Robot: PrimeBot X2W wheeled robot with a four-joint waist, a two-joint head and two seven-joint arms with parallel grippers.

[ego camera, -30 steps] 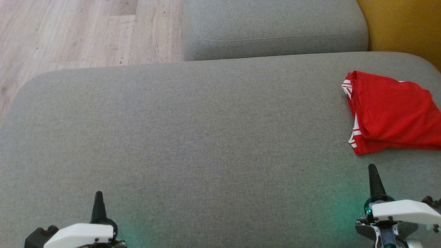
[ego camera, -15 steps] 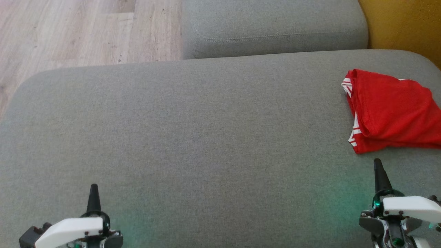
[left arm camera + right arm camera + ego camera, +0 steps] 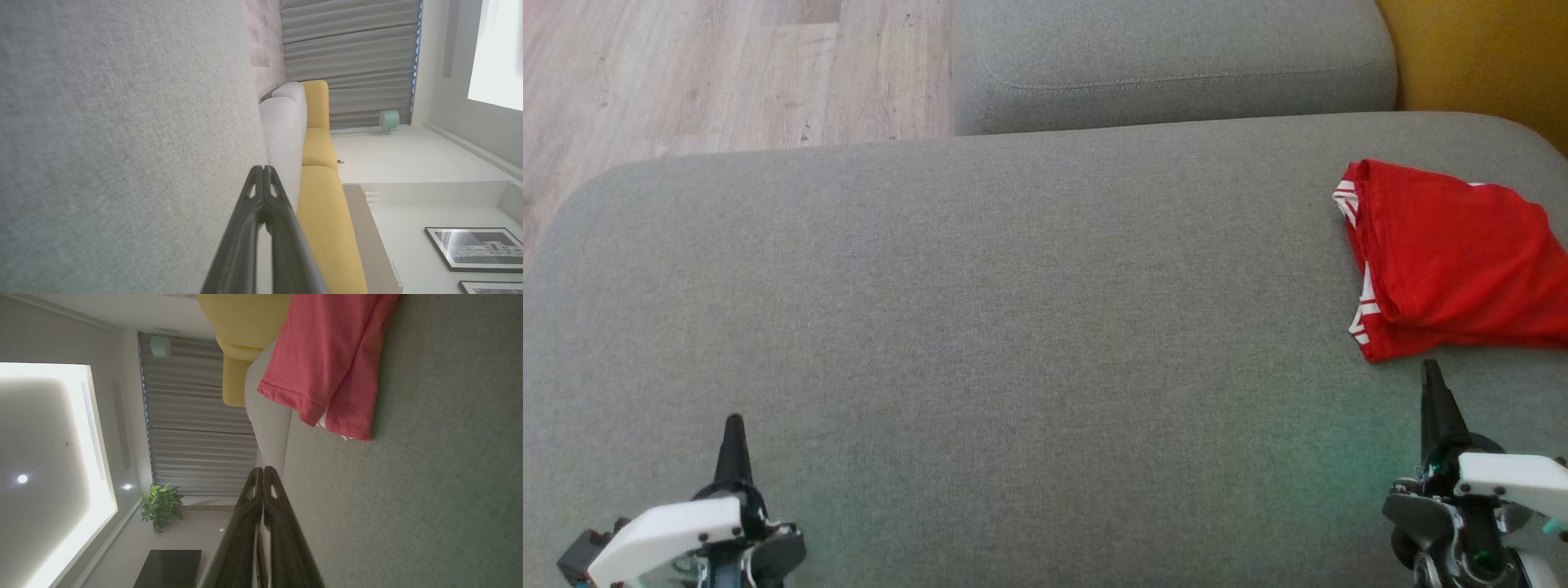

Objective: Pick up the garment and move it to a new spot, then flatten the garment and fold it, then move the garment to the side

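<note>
I see the red garment (image 3: 1445, 253) far right on the sofa (image 3: 1013, 327), long axis left-right, striped edge facing left. The left end effector (image 3: 733, 425) and right end effector (image 3: 1429, 371) are both pressed together, empty.

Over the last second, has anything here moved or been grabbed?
Both shut grippers crept forward and drifted slightly apart: the left gripper leftward, the right gripper rightward, its tip nearing the red garment. Nothing was taken or released. The view slid a little, so the camera moved; the garment lies where it was on the grey sofa seat.
</note>
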